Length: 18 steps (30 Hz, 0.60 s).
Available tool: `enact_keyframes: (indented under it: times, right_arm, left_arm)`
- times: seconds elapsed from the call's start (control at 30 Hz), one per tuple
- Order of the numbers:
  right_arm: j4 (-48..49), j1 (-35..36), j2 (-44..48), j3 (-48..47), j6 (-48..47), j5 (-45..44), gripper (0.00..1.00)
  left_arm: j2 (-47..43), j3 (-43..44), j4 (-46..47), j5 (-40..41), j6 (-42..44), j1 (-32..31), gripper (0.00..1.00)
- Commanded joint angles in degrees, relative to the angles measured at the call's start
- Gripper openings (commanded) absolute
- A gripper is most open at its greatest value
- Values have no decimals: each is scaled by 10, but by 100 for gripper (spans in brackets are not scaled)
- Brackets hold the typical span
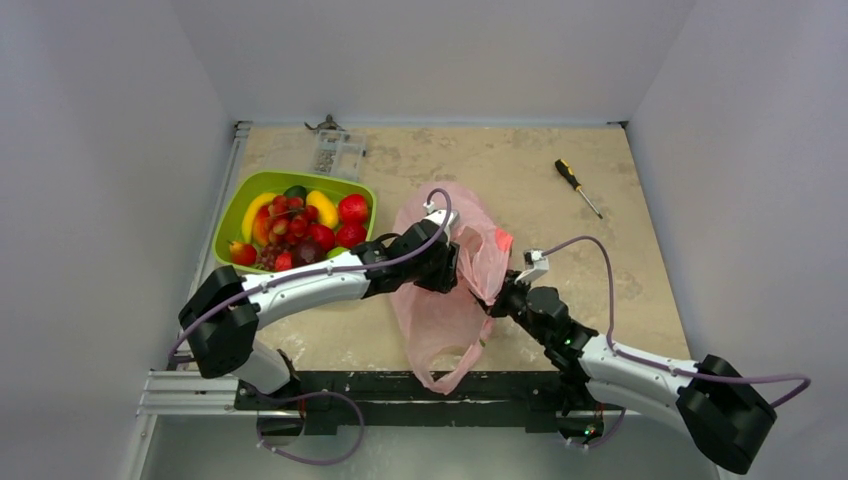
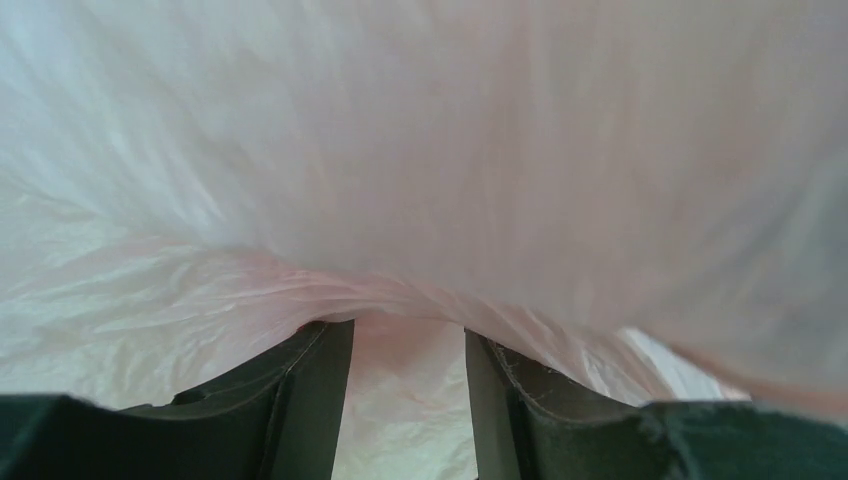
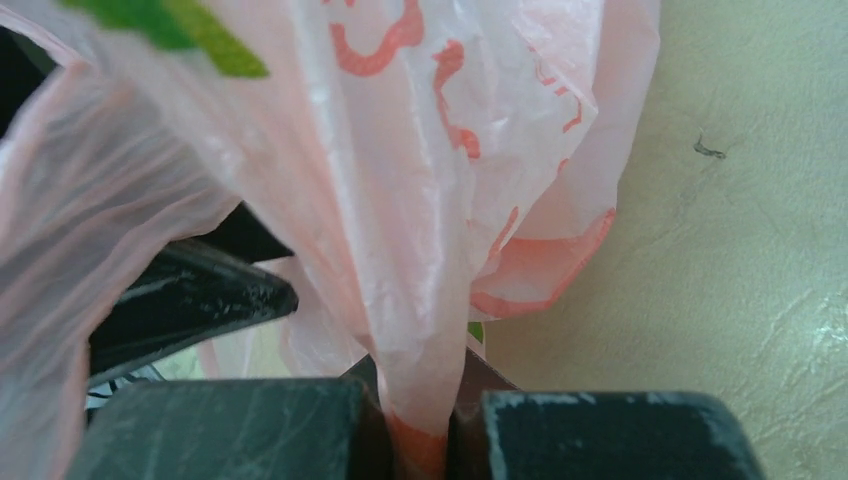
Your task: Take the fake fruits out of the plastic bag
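The pink plastic bag lies in the middle of the table, its handles toward the near edge. My left gripper is pushed into the bag. In the left wrist view its fingers stand apart with only bag film between and over them, and no fruit shows there. My right gripper is shut on a bunched fold of the bag at its right side, and holds it at the jaw base. The fake fruits lie piled in the lime-green tray.
A screwdriver lies at the back right. A clear plastic piece lies at the back edge behind the tray. My left arm's dark wrist shows close to the left of the right gripper. White walls enclose the table.
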State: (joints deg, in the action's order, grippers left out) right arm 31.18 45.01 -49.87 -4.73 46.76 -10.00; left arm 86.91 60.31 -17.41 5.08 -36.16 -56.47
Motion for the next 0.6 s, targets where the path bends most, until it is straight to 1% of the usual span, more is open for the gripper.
enact_keyframes:
  times: [0.0,0.1,0.17,0.33,0.4,0.47,0.57]
  right_arm:
    - [15,2,0,8,-15,-17,0]
    - [11,2,1,8,-14,-17,0]
    - [9,2,2,7,-14,-17,0]
    - [9,3,-2,7,-13,-16,0]
    - [9,3,-6,5,-13,-14,0]
    - [9,3,-10,3,-13,-11,0]
    - [11,2,-11,5,-11,-10,0]
  left_arm:
    - [15,26,-7,45,41,11,43]
    - [25,28,-7,44,49,11,34]
    - [22,18,2,40,45,11,32]
    - [7,6,-7,85,33,14,32]
    - [-2,12,-9,72,35,20,32]
    - [-13,17,-13,56,36,24,35]
    - [-26,20,-14,52,39,29,38]
